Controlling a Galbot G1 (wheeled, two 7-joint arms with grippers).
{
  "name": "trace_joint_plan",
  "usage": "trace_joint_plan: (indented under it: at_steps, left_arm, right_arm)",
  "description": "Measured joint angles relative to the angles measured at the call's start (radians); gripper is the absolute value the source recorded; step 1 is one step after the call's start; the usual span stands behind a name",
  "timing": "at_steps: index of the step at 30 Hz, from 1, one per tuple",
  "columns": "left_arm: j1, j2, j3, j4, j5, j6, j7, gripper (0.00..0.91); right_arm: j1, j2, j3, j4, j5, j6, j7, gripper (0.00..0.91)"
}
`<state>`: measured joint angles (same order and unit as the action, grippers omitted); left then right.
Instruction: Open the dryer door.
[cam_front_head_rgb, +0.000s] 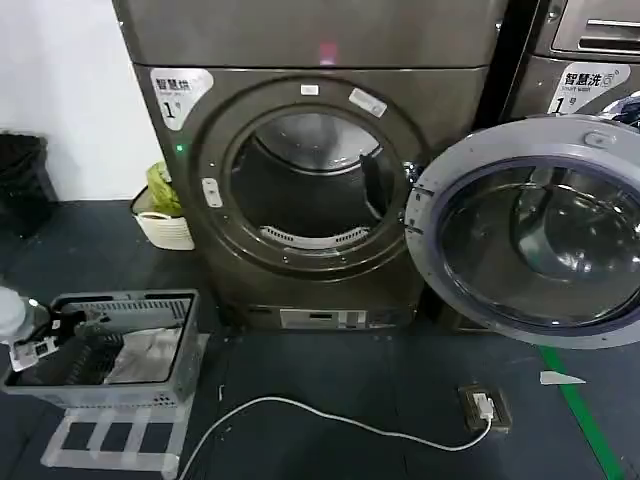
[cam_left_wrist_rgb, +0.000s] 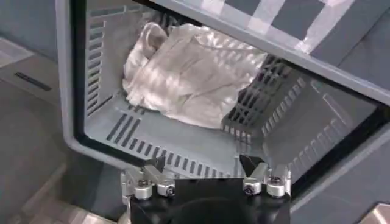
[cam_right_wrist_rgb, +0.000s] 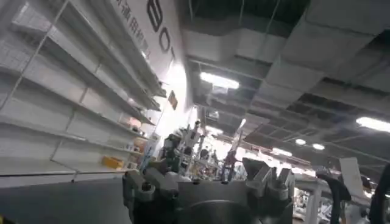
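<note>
- Head view: the grey-brown front-loading dryer with a round porthole stands at centre; its round, grey-rimmed glass door is swung wide out on the hinge side, to the right of the porthole, with its inner face turned toward the camera.
- Progress, judged from how things lie: the opening is done. The dark drum opening is fully exposed and nothing touches the door, so at most the arms need clearing away.
- Orientation: the door is a disc without a long axis. Its plane stands upright, swung far past square, nearly parallel to the dryer front. The glass bowl bulges toward the viewer.
- Left wrist view: the left end effector hangs with its two fingers spread apart and nothing between them, above a grey slotted plastic laundry basket holding a crumpled white cloth. In the head view this basket sits on the floor, to the lower left of the dryer and well apart from the door.
- Right wrist view: the right end effector points up toward the ceiling, fingers apart and empty, away from the dryer.
</note>
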<state>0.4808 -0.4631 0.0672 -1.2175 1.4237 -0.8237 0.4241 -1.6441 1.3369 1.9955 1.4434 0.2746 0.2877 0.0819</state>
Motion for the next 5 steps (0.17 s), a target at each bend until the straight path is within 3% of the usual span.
trace_joint_plan:
  at_steps: [5]
  left_arm:
    - [-0.001,0.004,0.001,0.000,0.000,0.000,0.001,0.907]
  right_arm:
    - [0.001,0.001,-0.002,0.001,-0.001,0.000,0.000,0.907]
